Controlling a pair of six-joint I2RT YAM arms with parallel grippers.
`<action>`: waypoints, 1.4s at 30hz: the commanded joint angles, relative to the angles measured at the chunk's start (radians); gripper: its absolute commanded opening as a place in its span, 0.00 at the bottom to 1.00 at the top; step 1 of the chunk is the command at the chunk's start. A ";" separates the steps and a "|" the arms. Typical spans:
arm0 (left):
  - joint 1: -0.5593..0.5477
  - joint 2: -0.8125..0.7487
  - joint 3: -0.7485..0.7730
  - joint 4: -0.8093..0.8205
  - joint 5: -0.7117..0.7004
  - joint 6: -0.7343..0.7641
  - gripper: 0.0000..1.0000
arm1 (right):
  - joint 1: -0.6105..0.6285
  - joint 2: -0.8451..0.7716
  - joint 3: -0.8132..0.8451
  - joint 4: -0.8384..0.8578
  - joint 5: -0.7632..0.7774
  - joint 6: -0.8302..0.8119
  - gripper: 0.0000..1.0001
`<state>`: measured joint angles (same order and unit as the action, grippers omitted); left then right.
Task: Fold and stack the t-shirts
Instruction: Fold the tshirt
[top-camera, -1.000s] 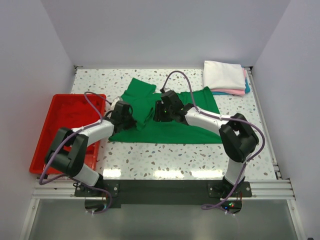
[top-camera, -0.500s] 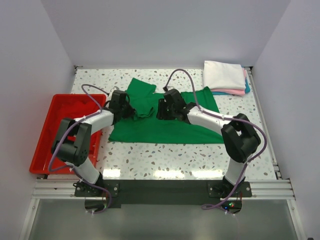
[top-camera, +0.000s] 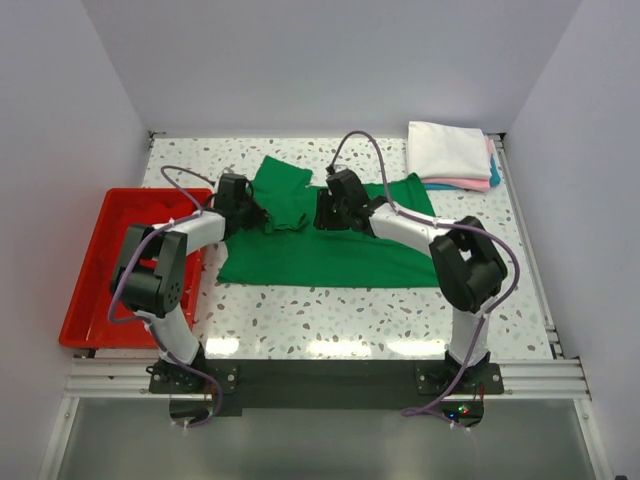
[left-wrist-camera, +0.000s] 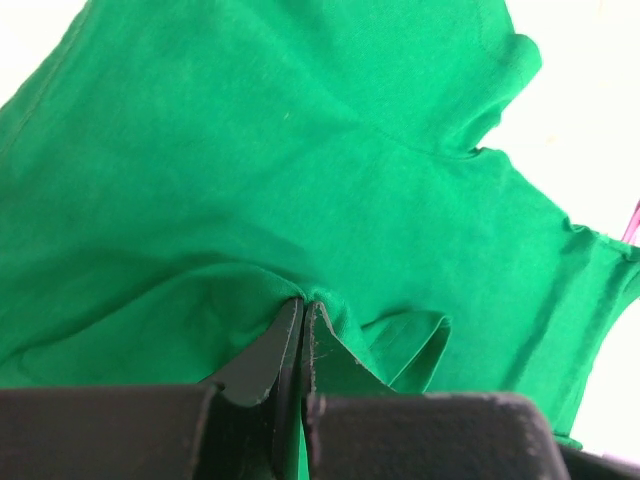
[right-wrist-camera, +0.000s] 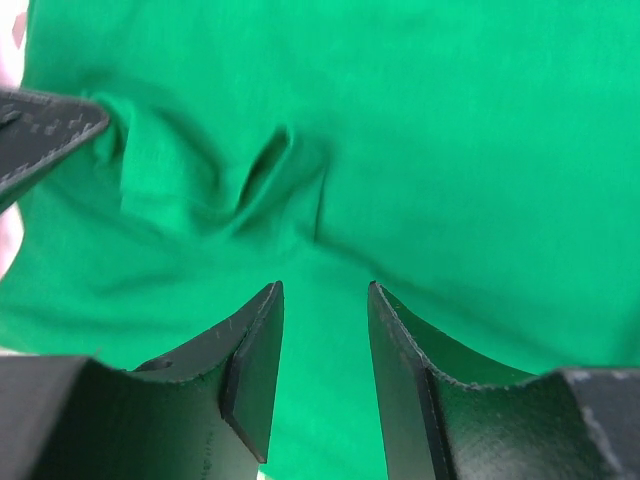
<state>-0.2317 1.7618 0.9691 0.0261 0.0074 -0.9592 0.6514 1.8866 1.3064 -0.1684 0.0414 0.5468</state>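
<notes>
**Green shirt pinched on the left, right fingers open above it**

The green shirt (top-camera: 330, 255) lies mid-counter, its body spread flat and its far-left sleeve area rumpled. The left fingers (left-wrist-camera: 298, 325) are clamped tight on a raised fold of that cloth. Just to their right, the right fingers (top-camera: 322, 215) sit apart over the shirt, nothing between them. Far right of the shirt sits a folded stack (top-camera: 448, 152), white on top. Left of the shirt, on the counter (top-camera: 400, 310), is a red tray (top-camera: 90, 290).

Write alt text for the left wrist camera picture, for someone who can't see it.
The left pincer is shut on a bunched fold of the green t-shirt, whose wrinkled cloth fills almost the whole view.
</notes>
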 joint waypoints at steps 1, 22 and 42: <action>0.015 0.022 0.063 0.055 0.028 -0.007 0.00 | -0.013 0.081 0.102 0.061 0.002 -0.048 0.43; 0.034 0.061 0.105 0.040 0.051 0.002 0.00 | -0.016 0.313 0.363 0.026 -0.009 -0.073 0.42; 0.043 0.024 0.069 0.043 0.049 0.007 0.00 | -0.021 0.255 0.303 0.027 0.071 -0.007 0.02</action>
<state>-0.2073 1.8175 1.0306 0.0288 0.0494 -0.9585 0.6384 2.2272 1.6352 -0.1661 0.0544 0.5121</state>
